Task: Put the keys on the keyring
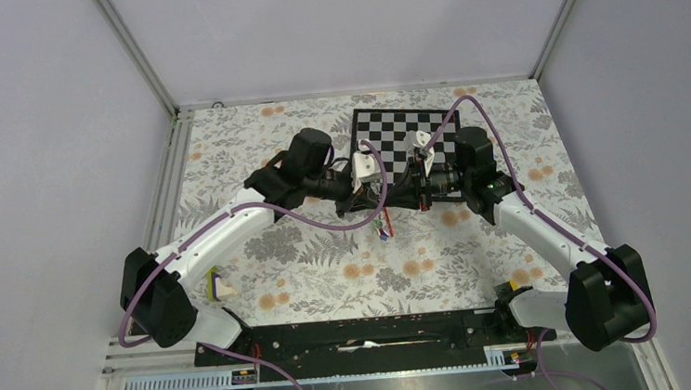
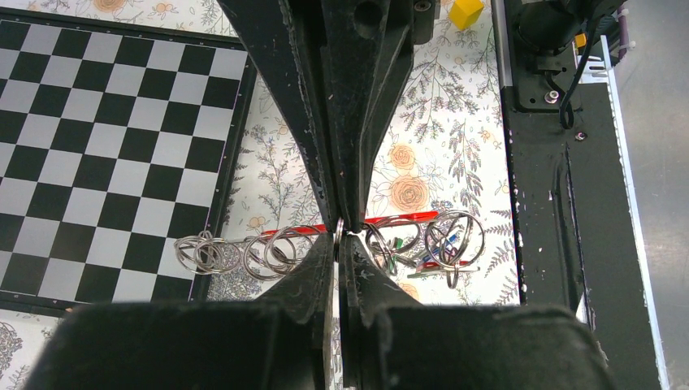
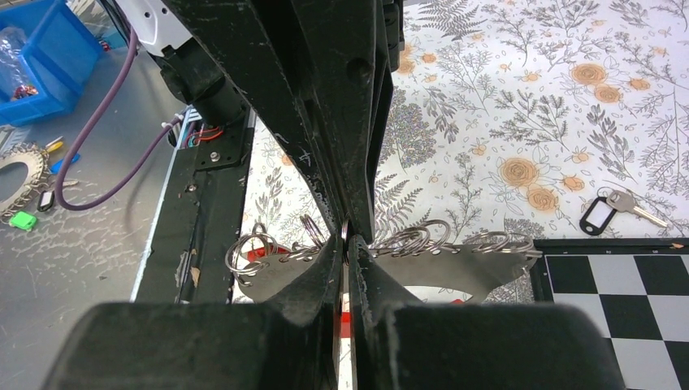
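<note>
My left gripper and right gripper meet tip to tip above the floral cloth, both shut on the same split ring of the keyring. The keyring is a flat metal plate with a row of several split rings along its edge. In the right wrist view my right gripper pinches at the plate's middle. Keys with green, blue and red tags hang among the rings on one end. They show as a small coloured cluster below the grippers.
A chessboard lies just behind the grippers. A key with a black tag lies on the cloth beside it. A yellow cube sits near the right arm's base. A yellow-and-white block sits by the left arm. A blue bin stands off the table.
</note>
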Motion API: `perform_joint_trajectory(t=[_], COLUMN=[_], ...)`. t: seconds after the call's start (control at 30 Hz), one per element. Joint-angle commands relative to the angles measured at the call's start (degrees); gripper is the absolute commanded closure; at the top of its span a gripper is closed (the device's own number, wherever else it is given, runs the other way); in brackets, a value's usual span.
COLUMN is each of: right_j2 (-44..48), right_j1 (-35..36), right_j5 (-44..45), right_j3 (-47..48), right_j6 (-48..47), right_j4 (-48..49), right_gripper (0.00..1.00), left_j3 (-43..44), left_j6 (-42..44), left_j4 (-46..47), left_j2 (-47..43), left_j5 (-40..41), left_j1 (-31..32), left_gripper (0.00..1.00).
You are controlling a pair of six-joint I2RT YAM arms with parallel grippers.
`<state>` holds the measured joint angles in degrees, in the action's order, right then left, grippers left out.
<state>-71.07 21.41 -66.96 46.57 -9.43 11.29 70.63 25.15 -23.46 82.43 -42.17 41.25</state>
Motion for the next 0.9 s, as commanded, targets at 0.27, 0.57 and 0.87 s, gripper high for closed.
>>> perform_joint_trajectory(t=[0.27,0.57,0.87], right_j2=[2.1,2.4,2.3], right_j1=[-0.2,-0.2,-0.2], right_j5=[-0.3,0.8,-0.2], right_j3=[0.3,-0.4,-1.3], right_j6=[-4.7,-6.9,-4.6], right_j4=[-2.0,-2.6,0.3], right_gripper=[1.0,0.8,0.68], left_j3=[3.8,9.5,10.2], left_j6=[1.9,0.8,-0.7], left_j4=[-3.8,-10.2,-10.4], left_j2=[-1.1,3.2,4.5], left_j5=[1.9,3.2,2.8], left_j1=[-1.4,-0.7,0.4], left_gripper=[1.0,1.0,1.0])
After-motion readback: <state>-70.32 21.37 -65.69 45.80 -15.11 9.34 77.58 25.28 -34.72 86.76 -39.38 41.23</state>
